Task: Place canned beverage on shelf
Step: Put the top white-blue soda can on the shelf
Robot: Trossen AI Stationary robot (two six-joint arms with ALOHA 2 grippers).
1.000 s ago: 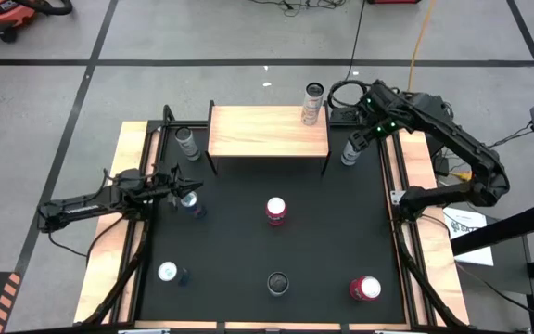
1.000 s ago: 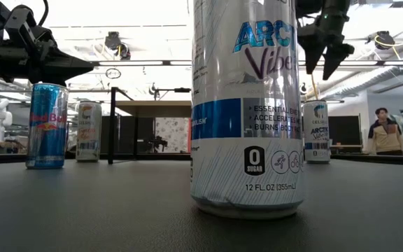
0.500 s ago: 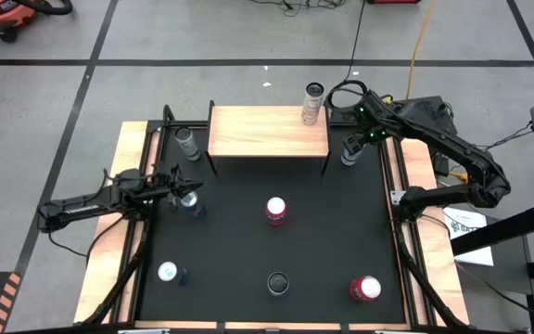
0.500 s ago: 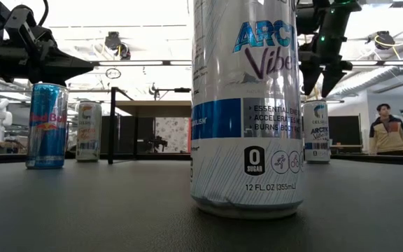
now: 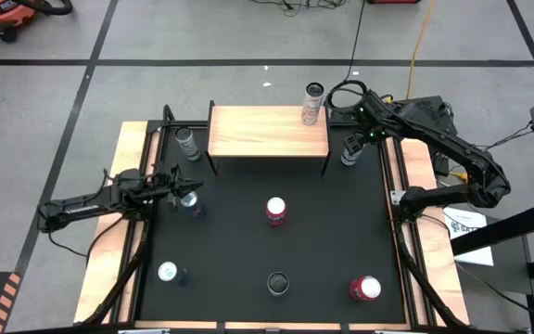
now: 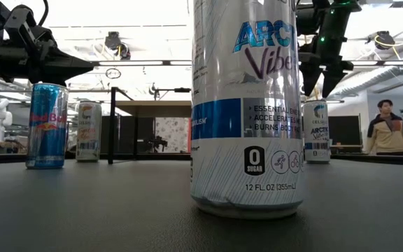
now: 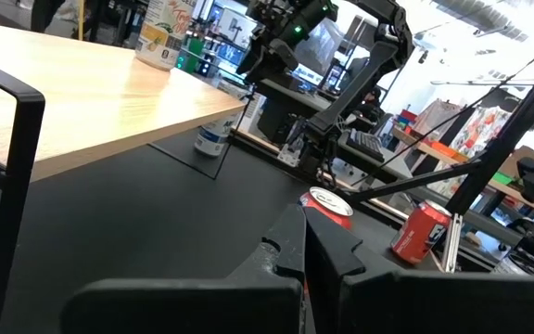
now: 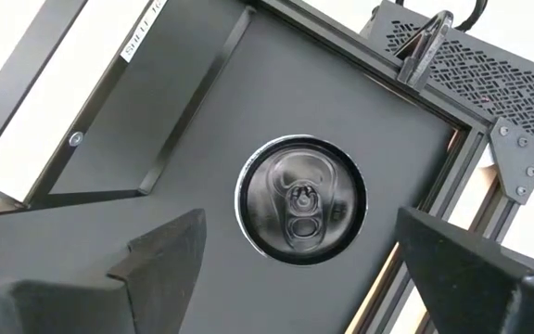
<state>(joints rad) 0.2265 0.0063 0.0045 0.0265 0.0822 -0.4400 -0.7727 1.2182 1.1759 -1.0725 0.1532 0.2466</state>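
Shelf (image 5: 268,131) legs partly behind big can (image 6: 247,105), low view

The right gripper (image 8: 290,255) hangs right over a silver can (image 8: 301,200), fingers wide apart, with room on both sides of it. The shelf leg (image 5: 324,163) stands close beside this can. On the shelf (image 5: 258,134), only one can (image 5: 313,103) stands, at a far corner.

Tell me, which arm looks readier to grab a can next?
The right. Its gripper hangs open directly above a can beside the shelf, fingers on either side. The left gripper is shut, over by a blue can.
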